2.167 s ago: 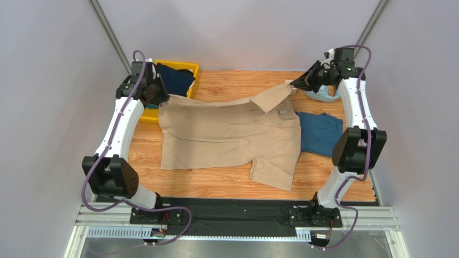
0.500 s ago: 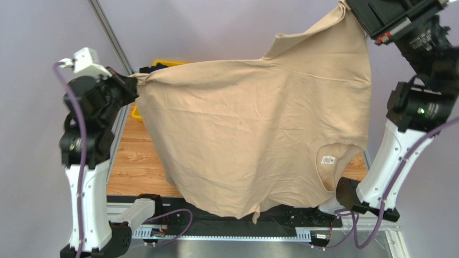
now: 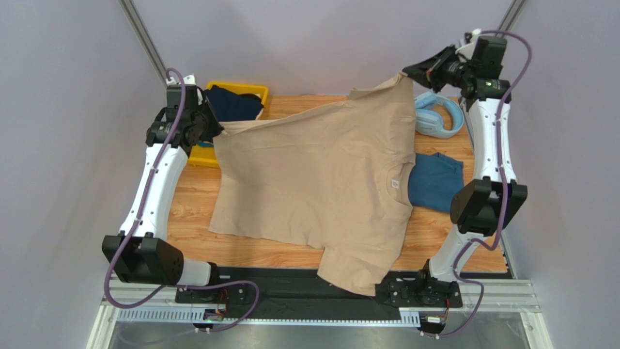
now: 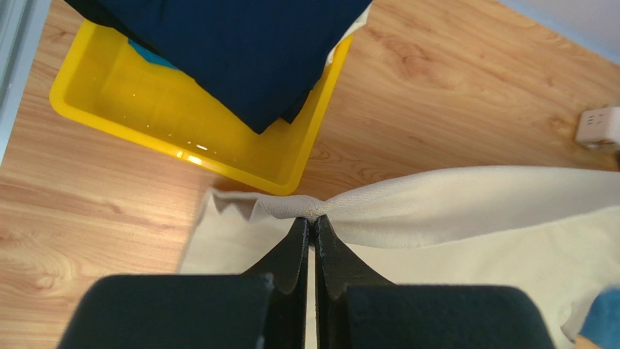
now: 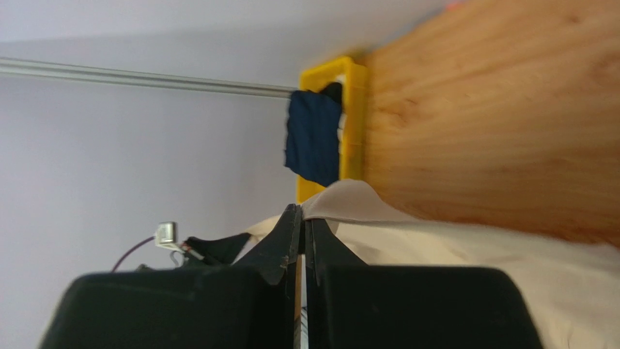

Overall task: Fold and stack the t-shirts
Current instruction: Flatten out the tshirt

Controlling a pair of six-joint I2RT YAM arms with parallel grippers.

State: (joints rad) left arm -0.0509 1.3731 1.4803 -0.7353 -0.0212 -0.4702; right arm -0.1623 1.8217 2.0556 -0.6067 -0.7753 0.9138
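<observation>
The large beige t-shirt (image 3: 320, 174) hangs stretched between both arms over the wooden table (image 3: 196, 211), its lower part draped past the near edge. My left gripper (image 3: 216, 129) is shut on a bunched corner of the beige t-shirt (image 4: 378, 211) at the left, beside the bin. My right gripper (image 3: 407, 73) is shut on its far right corner, held above the table's back edge; cloth shows at the tips (image 5: 349, 200). A teal-blue t-shirt (image 3: 436, 182) lies at the right, partly under the beige one. A dark navy t-shirt (image 3: 234, 104) lies in the yellow bin.
The yellow bin (image 3: 204, 154) stands at the back left corner of the table. Light-blue headphones (image 3: 436, 116) lie at the back right, under my right arm. A small white socket block (image 4: 600, 129) sits on the wood.
Both arms have come down from high in the air. The beige t-shirt, which hung spread in front of the camera, now slopes low over the table with its hem over the near edge.
</observation>
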